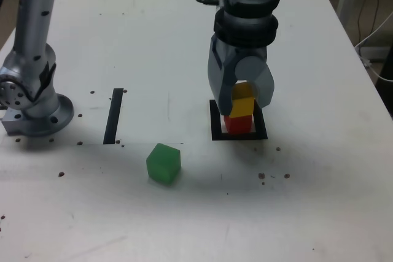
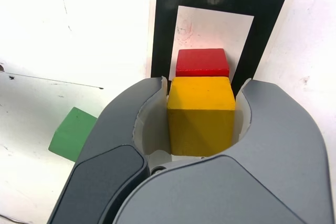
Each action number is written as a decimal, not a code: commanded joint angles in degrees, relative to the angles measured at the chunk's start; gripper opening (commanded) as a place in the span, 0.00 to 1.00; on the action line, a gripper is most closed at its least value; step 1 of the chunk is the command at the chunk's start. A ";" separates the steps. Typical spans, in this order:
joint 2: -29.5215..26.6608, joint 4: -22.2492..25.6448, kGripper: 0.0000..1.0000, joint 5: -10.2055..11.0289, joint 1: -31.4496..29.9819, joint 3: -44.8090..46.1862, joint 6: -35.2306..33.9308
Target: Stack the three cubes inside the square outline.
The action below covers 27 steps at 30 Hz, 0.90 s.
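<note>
The white counter [image 1: 319, 213] filled nearly the whole exterior view, speckled here and there with small dark marks. At the exterior view's left stood the arm's grey base [image 1: 31, 99], its round flange bolted down on the counter. The arm's upper part came down from the top of that view and ended in the claw [image 1: 242, 99], which hung straight over the square outline [image 1: 214, 121].

The claw had hold of the yellow cube [image 2: 201, 114]. In the wrist view its two grey jaws pressed against opposite sides of that cube, parted only as wide as the cube itself. The yellow cube sat directly above the red cube [image 1: 238, 124], and the red cube rested on the white centre inside the black outline. In the exterior view the yellow cube appeared to touch the red one's top, though I could not tell for certain whether it was fully set down.

A straight black strip [image 1: 114, 115] lay on the counter between the base and the outline, well apart from both. The green cube [image 1: 163, 163] sat alone on the counter, outside the outline, nearer the camera and toward the exterior view's left of the stack, turned slightly askew.
</note>
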 commanded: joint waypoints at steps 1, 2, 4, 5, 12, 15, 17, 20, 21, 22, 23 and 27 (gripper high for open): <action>-0.77 -0.67 0.74 0.17 0.09 0.22 -0.17; -0.99 -0.91 0.82 0.38 0.09 0.30 -0.24; -1.48 -1.28 0.95 0.91 0.09 0.53 -0.43; -1.71 -1.30 0.98 1.16 0.09 0.66 -0.58; -2.56 -0.58 1.00 2.01 0.09 1.29 -1.29; -2.90 -0.24 1.00 2.25 0.09 1.54 -1.36; -3.43 0.23 0.99 2.39 0.06 1.78 -1.37; -5.44 1.70 0.99 2.49 -0.31 2.27 -1.39; -6.33 2.19 0.99 2.50 -0.56 2.48 -1.40; -7.31 2.64 0.99 2.49 -0.89 2.74 -1.41; -8.36 2.99 0.99 2.47 -1.26 3.11 -1.43; -12.36 3.20 1.00 2.41 -3.06 5.64 -0.07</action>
